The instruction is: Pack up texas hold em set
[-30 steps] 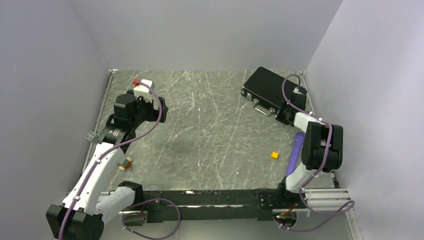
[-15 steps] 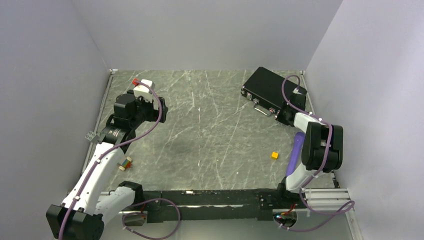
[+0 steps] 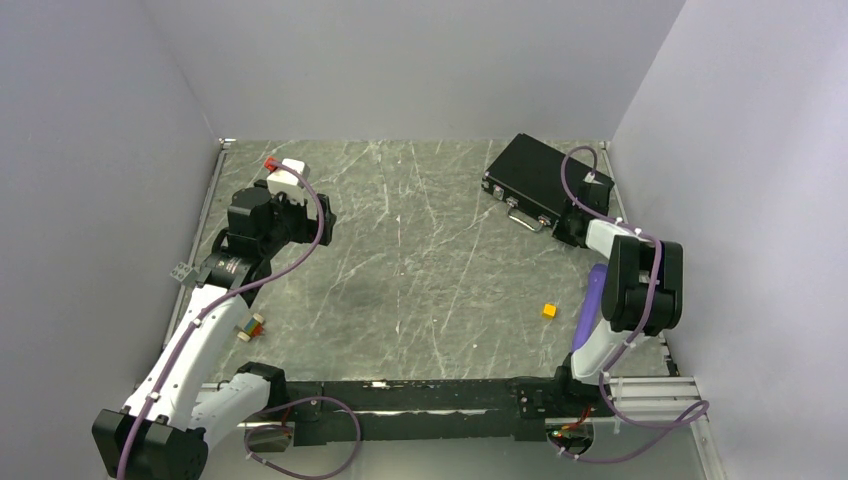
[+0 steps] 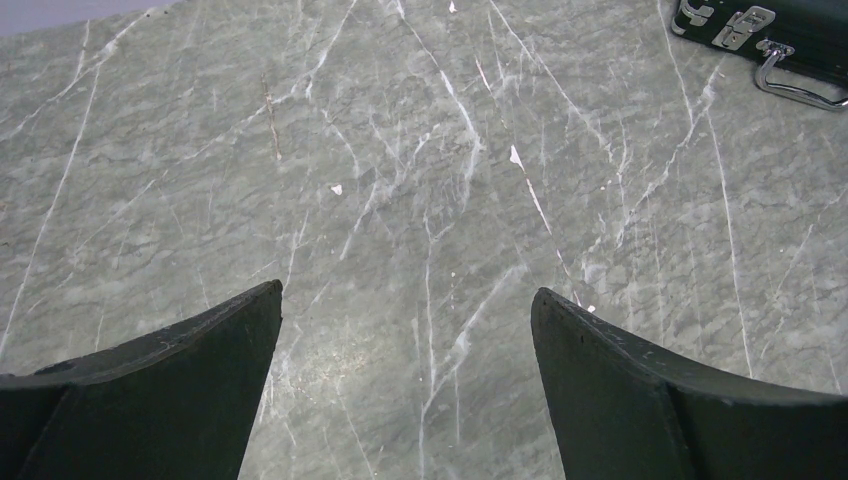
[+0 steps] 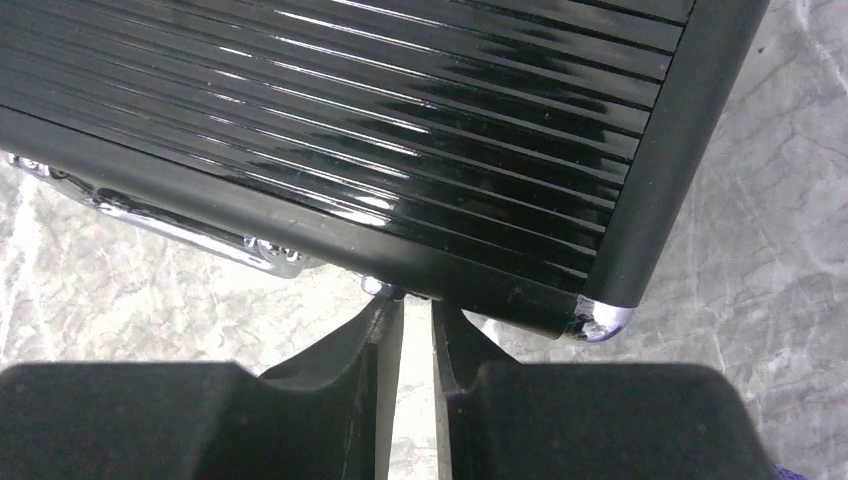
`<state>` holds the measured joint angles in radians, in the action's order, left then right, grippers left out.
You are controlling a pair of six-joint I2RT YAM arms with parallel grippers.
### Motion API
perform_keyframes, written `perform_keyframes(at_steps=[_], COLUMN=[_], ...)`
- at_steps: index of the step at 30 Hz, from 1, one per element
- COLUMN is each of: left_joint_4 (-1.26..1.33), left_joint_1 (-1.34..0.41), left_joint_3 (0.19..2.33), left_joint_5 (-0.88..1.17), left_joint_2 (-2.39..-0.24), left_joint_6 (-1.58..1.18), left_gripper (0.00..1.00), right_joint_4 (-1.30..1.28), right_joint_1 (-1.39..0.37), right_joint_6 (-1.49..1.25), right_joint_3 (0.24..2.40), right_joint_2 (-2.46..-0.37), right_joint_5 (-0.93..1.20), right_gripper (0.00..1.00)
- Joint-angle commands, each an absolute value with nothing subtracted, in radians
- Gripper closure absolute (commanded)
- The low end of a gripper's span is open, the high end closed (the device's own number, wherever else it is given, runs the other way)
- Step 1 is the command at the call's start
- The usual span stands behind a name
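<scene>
The black briefcase (image 3: 535, 175) lies closed at the back right of the table, with its silver handle (image 3: 530, 220) and latches facing the middle. No chips, cards or discs show. My right gripper (image 3: 562, 222) is at the case's near right corner. In the right wrist view its fingers (image 5: 385, 340) stand almost together, with only a thin slit between them and nothing in it. Their tips (image 5: 418, 305) touch the front edge of the ribbed lid (image 5: 400, 120). My left gripper (image 3: 310, 215) hangs open and empty over bare table (image 4: 405, 295). The case's corner (image 4: 790, 30) shows far off in the left wrist view.
A small yellow cube (image 3: 549, 310) lies on the table in front of the right arm. A purple stick (image 3: 592, 300) lies beside that arm. A small coloured object (image 3: 250, 327) and a grey block (image 3: 182, 271) sit by the left arm. Walls enclose the table.
My right gripper has edged slightly towards the case's front edge. The case and my left arm have not moved.
</scene>
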<state>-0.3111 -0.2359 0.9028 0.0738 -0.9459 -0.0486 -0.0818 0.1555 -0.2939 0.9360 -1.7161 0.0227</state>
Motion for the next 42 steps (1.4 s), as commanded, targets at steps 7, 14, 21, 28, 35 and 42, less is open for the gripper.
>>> perform_keyframes(at_steps=[7,14,21,28,35,42], left_joint_4=[-0.28,-0.274,-0.28,-0.277,-0.264,-0.262], left_joint_1=[-0.235,-0.235,-0.235,-0.234,-0.233,-0.233], left_joint_3=[0.9,0.9,0.904,0.885,0.878,0.883], left_joint_5=[0.073,0.084,0.075,0.005,0.004,0.029], left_joint_2=[-0.925,-0.923,-0.896,-0.845,-0.855,-0.868], left_joint_6=[-0.055,-0.058,-0.056,-0.026,-0.024,-0.032], left_gripper=[0.02,0.02,0.02,0.02,0.02,0.02], right_joint_4=[-0.059,-0.069,-0.099,-0.033,-0.022,-0.023], right_joint_1=[0.148,0.091,0.018,0.007,0.005,0.006], right_joint_6=[-0.263,-0.275,-0.29,-0.357,-0.41,-0.434], right_joint_3=[0.959,0.959,1.119,1.25,1.411,1.506], right_joint_2=[-1.671,-1.56,-1.655,-1.76,-1.924,-2.041], right_joint_5=[0.044,0.179,0.194,0.249,0.351,0.337], right_gripper=[0.8,0.75,0.74,0.73,0.73,0.73])
